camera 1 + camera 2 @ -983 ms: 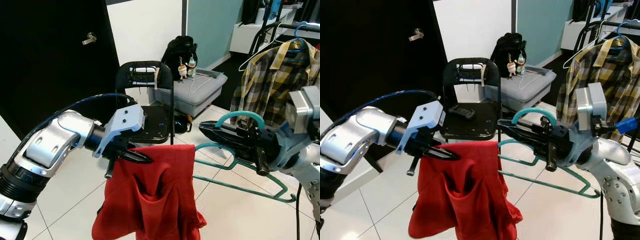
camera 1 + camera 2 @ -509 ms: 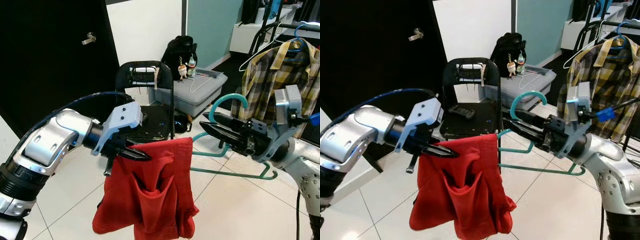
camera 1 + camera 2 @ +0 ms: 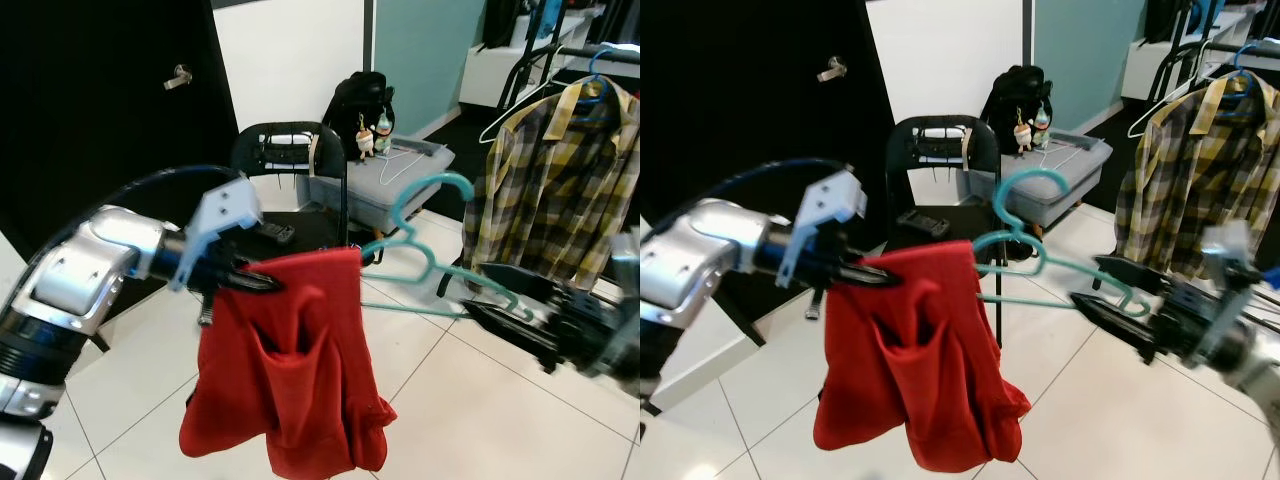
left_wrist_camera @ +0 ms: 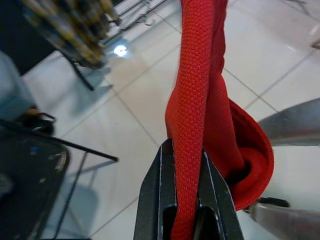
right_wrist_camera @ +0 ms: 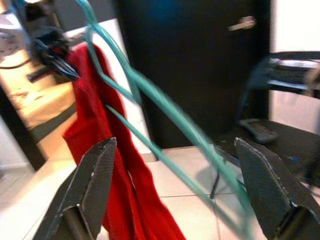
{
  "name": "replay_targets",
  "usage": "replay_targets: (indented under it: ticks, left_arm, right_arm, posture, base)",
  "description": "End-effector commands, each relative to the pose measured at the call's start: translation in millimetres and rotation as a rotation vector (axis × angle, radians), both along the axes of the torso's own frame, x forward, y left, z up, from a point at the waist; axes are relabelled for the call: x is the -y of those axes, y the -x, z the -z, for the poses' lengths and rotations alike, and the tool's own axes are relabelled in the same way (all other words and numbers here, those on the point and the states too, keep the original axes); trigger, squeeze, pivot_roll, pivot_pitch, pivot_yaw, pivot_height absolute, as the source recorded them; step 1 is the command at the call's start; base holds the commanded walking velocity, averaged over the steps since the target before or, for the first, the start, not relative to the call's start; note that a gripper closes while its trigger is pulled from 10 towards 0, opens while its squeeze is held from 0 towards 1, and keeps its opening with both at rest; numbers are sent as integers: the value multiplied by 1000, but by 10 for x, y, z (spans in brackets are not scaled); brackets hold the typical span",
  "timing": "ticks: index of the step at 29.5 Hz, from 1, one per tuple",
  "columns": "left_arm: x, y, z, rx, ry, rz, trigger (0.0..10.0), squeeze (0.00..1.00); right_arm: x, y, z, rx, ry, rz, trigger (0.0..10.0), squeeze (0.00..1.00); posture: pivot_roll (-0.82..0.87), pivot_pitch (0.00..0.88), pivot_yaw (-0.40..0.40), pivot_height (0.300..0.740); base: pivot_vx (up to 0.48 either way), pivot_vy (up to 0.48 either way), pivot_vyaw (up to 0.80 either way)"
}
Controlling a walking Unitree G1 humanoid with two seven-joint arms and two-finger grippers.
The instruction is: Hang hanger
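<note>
L gripper [image 3: 262,284] pinches red cloth [image 3: 290,370]; teal hanger [image 3: 425,265] beside R gripper [image 3: 495,305]

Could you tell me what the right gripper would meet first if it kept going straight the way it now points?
Probably the teal hanger between its open fingers, then the red garment held by the left gripper; depth is unclear.

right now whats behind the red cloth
Behind the red cloth stands a black chair: its back and part of the seat show; the legs are mostly covered. One arm of the green hanger runs behind it.
</note>
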State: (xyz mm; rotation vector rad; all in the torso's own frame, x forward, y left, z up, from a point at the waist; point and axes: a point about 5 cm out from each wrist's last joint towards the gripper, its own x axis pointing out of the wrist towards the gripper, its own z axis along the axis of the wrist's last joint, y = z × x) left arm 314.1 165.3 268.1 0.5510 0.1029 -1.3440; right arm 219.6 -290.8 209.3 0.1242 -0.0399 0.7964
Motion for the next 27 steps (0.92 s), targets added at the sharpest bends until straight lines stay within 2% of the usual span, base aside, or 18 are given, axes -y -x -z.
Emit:
replay_targets:
  ticks: [1, 5, 7, 9, 10, 11, 13, 14, 17, 19, 20, 21, 22, 23, 24, 25, 27]
  left_arm:
    - [-134, -25, -131, 47, 5, -49, 0, 0]
    - [-150, -55, -162, 61, 13, -55, 0, 0]
    - [-157, -80, -195, 81, 31, -63, 0, 0]
    - [-159, -87, -208, 87, 37, -65, 0, 0]
    - [-154, -94, -240, 96, 56, -62, 0, 0]
    - [-124, -86, -305, 109, 87, -41, 0, 0]
    - [-124, -86, -305, 109, 87, -41, 0, 0]
    - [-97, -79, -360, 119, 113, -21, 0, 0]
    - [-67, -69, -414, 129, 134, 1, 0, 0]
    - [7, -45, -571, 174, 163, 45, 0, 0]
    - [7, -45, -571, 174, 163, 45, 0, 0]
    - [37, -40, -645, 199, 178, 55, 824, 0]
    - [53, -38, -689, 214, 187, 59, 2235, 0]
    - [53, -38, -689, 214, 187, 59, 2235, 0]
    - [74, -37, -742, 231, 202, 64, 5294, 0]
    - [102, -31, -813, 251, 228, 71, 10000, 0]
    - [127, -25, -880, 270, 253, 78, 10000, 0]
  right_arm:
    - [106, 55, 18, 17, -37, 60, 10000, 1000]
    - [196, 162, 39, 44, -112, 128, 10000, 1000]
    - [183, 207, 115, 34, -161, 146, 10000, 1000]
    - [171, 215, 149, 25, -170, 150, 10000, 1000]
    - [131, 206, 242, -3, -170, 164, 10000, 1000]
    - [47, 163, 381, -39, -187, 175, 10000, 0]
    - [47, 163, 381, -39, -187, 175, 10000, 0]
    - [-36, 125, 490, -66, -208, 177, 10000, 0]
    - [-119, 90, 574, -87, -237, 170, 10000, 0]
    - [-277, 34, 715, -139, -258, 113, 10000, 0]
    - [-277, 34, 715, -139, -258, 113, 10000, 0]
    - [-305, 21, 754, -158, -257, 98, 10000, 0]
    - [-314, 15, 774, -169, -255, 92, 10000, 0]
    - [-314, 15, 774, -169, -255, 92, 10000, 0]
    - [-276, 8, 795, -179, -252, 112, 10000, 0]
    - [-225, 10, 810, -186, -257, 135, 10000, 0]
    - [-181, 21, 820, -189, -264, 155, 10000, 0]
  posture:
    - [-107, 0, 110, 740]
    - [-114, 0, 114, 740]
    - [-119, 0, 112, 740]
    - [-120, 0, 113, 740]
    - [-121, 0, 113, 740]
    - [-122, 0, 114, 740]
    - [-122, 0, 114, 740]
    - [-120, 0, 114, 740]
    - [-119, 0, 115, 740]
    - [-107, 0, 112, 740]
    - [-107, 0, 112, 740]
    - [-96, 0, 103, 740]
    - [-96, 0, 103, 740]
    - [-96, 0, 103, 740]
    - [-94, 0, 101, 740]
    - [-95, 0, 103, 740]
    - [-95, 0, 105, 740]
  base:
    - [0, 0, 0]
    - [0, 0, 0]
    - [0, 0, 0]
    - [0, 0, 0]
    - [0, 0, 0]
    - [0, 0, 0]
    - [0, 0, 0]
    - [0, 0, 0]
    - [0, 0, 0]
    - [0, 0, 0]
    - [0, 0, 0]
    - [0, 0, 0]
    - [0, 0, 0]
    - [0, 0, 0]
    - [0, 0, 0]
    - [0, 0, 0]
    - [0, 0, 0]
